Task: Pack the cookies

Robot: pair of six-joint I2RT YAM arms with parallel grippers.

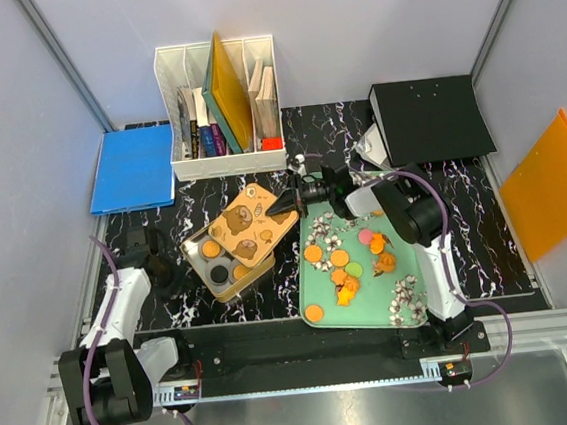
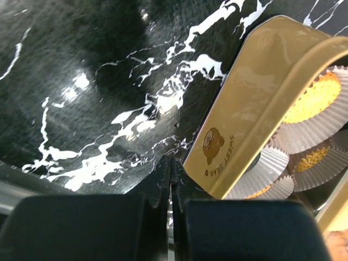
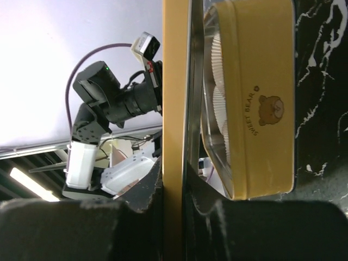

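clamping the yellow bear-printed metal lid [image 1: 249, 224] at its 2 o'clock edge, right gripper [image 1: 288, 204] should keep it level over the gold rectangular tin [image 1: 201, 271] and its white paper cups [image 2: 307, 136]; small round cookies [image 1: 340, 258] lie on the mint-green tray [image 1: 367, 300] at 3 o'clock, left gripper [image 2: 169, 166] pinched together, empty, at 9 o'clock.

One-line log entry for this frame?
left gripper: shut, beside tin | right gripper: shut on lid, over tin | cookies: several on tray

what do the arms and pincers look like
The left arm and right arm both have white links between chunky black joints, with a purple cable looping along each. The left pincer and right pincer are matte black, with two flat fingers tapering to thin tips.
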